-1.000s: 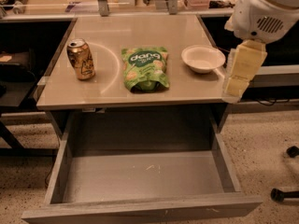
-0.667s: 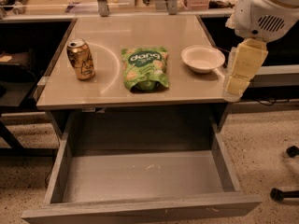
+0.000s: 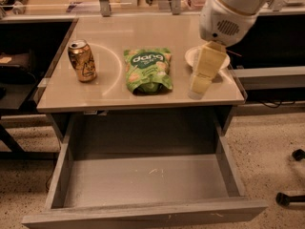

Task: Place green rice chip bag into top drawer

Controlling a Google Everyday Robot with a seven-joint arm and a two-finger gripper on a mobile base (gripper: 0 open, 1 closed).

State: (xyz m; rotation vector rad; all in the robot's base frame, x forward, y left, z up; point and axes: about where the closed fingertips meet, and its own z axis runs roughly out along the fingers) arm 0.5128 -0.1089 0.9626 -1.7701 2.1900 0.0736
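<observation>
Green rice chip bag (image 3: 147,70), flat and crinkly with white lettering and pictured pale chips, lies face up near the middle of the smooth beige tabletop (image 3: 119,32), close to its front edge. Off to its left in view, well apart, an upright gold drink can (image 3: 82,60) stands. On the bag's other side sits a small round white dish (image 3: 192,56). My cream-coloured gripper (image 3: 198,87) hangs in front of that dish, pointing down at a tilt over the table's right part, near the bag and apart from it. Spread or pressed together, I cannot tell from this side. Below, the wide grey metal top drawer (image 3: 143,180) stands pulled out, a few pale scuffs on its flat floor.
</observation>
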